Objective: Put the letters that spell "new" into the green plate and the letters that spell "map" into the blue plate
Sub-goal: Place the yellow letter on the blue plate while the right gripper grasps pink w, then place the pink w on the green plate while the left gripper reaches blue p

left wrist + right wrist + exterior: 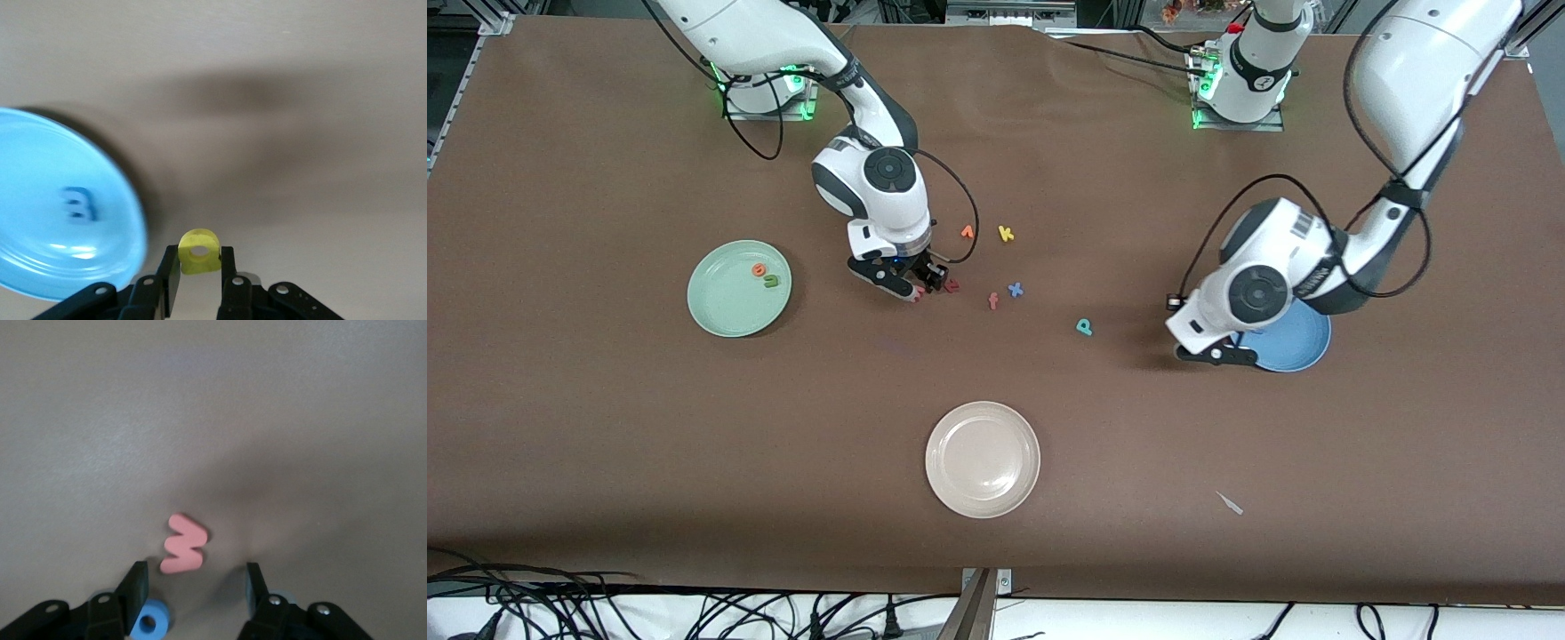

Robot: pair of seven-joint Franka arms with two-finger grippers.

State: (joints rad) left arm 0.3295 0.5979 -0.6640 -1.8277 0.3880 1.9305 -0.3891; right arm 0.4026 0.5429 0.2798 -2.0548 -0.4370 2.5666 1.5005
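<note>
Cream plate (983, 459): bare | green plate (738, 288): e (759, 268), n (770, 281) | blue plate (60, 220): m (79, 203)

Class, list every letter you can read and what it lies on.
"k", yellow, on the table.
"x", blue, on the table.
"f", pink, on the table.
"p", teal, on the table.
"w", pink, on the table.
Letters in the green plate, blue plate and left gripper: e and n; m; a.

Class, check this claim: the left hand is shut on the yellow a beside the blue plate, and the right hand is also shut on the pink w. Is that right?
Not quite. The right hand is open over the pink w, which lies on the table; the right wrist view shows it. The left hand is indeed shut on the yellow a beside the blue plate.
</note>
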